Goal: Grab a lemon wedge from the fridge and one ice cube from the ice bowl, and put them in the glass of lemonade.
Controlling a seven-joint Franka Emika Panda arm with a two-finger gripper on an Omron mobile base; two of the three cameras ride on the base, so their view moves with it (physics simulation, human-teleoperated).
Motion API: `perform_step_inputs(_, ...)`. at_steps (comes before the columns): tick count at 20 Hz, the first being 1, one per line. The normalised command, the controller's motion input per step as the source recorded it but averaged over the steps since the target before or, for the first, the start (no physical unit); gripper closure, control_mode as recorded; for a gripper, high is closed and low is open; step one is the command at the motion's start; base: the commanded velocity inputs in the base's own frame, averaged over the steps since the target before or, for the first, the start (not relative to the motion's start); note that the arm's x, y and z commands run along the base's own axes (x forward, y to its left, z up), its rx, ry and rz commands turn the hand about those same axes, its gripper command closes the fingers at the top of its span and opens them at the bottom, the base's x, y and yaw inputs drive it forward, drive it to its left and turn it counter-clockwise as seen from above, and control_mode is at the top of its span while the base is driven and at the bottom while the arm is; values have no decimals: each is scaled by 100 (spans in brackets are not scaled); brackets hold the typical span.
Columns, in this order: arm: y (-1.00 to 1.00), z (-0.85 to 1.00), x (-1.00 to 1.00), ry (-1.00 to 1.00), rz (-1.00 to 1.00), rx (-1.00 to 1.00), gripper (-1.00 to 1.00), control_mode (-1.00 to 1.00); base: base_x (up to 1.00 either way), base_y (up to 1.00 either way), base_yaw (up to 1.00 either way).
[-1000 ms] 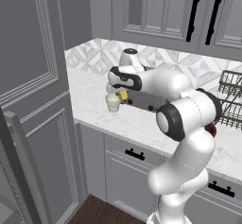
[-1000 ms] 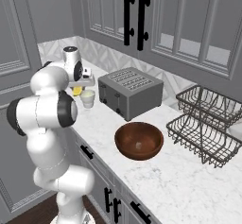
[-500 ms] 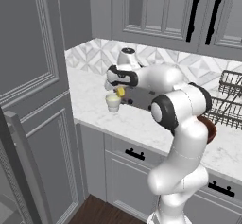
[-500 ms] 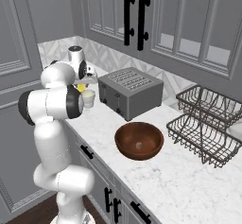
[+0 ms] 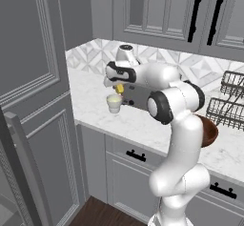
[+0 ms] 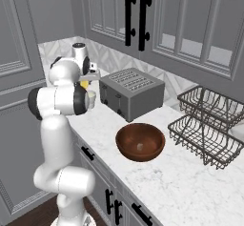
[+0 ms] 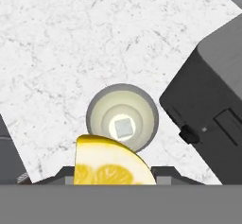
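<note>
The marble counter [image 5: 90, 101] runs below grey wall cabinets [image 6: 190, 25] with black handles. On it, in descending size: a two-tier wire rack [image 6: 209, 125] at the far right; a dark grey toaster [image 6: 131, 92] against the backsplash; a round reddish-brown bowl [image 6: 140, 141] in front of the toaster, with a small pale cube visible inside; and the glass of lemonade [image 5: 114, 103], a small whitish tumbler standing just left of the toaster. The white arm [image 5: 176, 125] reaches across the counter, and its gripper [image 5: 119, 87] hangs directly above the glass, closed on the lemon wedge [image 7: 113, 164], whose yellow shows between the fingers in the base views. Seen from the hand camera, the wedge sits at the bottom edge, overlapping the near rim of the glass [image 7: 122, 118]; a small square ice cube [image 7: 123, 126] lies in the pale liquid at the glass's centre.
</note>
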Motion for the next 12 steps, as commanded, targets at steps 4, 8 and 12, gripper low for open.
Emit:
perform_step_inputs(4,4,-19,18,2,0,0,100,-100,0,0,0)
perform_step_inputs(8,9,-36,18,0,0,0,100,-100,0,0,0)
perform_step_inputs(12,1,-22,13,0,0,0,100,-100,0,0,0)
